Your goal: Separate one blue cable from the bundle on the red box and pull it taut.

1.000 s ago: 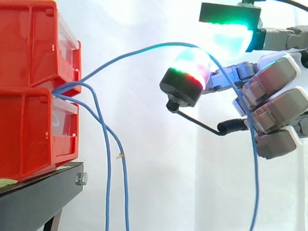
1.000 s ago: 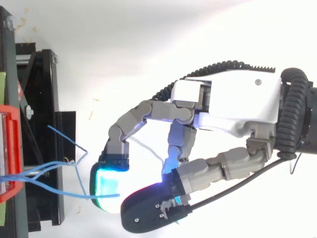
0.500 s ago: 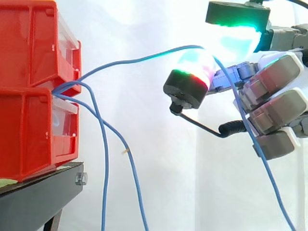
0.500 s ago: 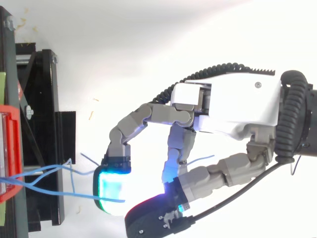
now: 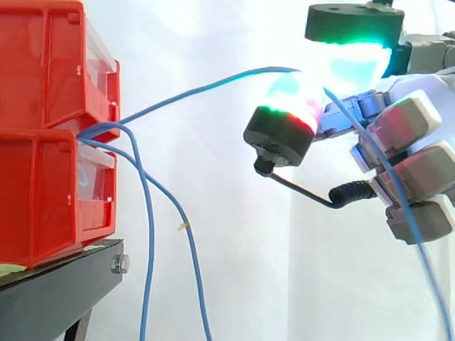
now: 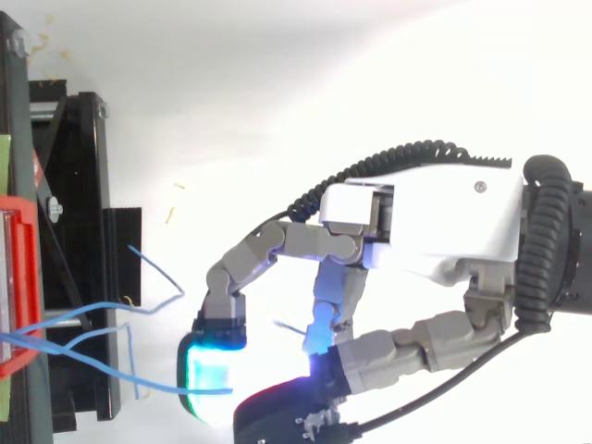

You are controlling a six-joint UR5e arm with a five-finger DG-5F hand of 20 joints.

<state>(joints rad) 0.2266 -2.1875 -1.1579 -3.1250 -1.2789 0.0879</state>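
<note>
Red bins [image 5: 43, 177] sit on a black stand [image 5: 57, 291] before a white curtain [image 5: 234, 234]; robot hand [image 6: 435, 213] pinches one blue cable [image 5: 213, 84].

Blue cables [image 5: 148, 241] hang between hand [image 5: 412, 121] and red bins [image 5: 43, 128].

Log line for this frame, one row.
hand: shut on one blue cable between fingertip pads | cable: split off, arcs from red bins, not yet taut | two other blue cables: hang down at bins
</note>
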